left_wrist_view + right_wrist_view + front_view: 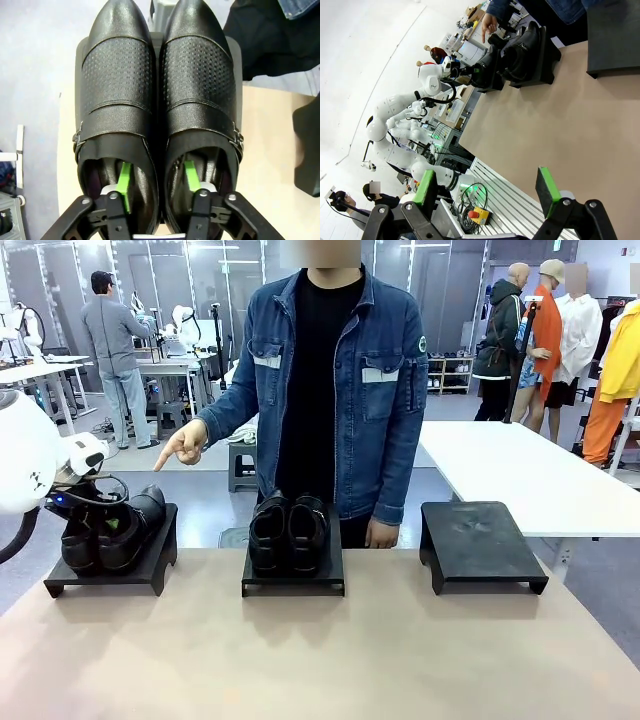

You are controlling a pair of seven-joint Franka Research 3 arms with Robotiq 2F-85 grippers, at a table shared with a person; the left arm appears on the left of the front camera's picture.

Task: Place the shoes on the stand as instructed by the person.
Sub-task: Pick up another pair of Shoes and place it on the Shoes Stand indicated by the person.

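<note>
Both green pads (125, 181) of your left gripper (156, 182) sat spread inside the shoes (157, 107), one per opening (right gripper (485, 192) wide, empty); lifting crooked could drag them off the stand (60, 585).

No words, brand names or numbers can be read anywhere. The nearest thing to a label is a small round pale emblem (422, 344) on the upper sleeve of the person's denim jacket (385, 410), far too small to make out.
</note>
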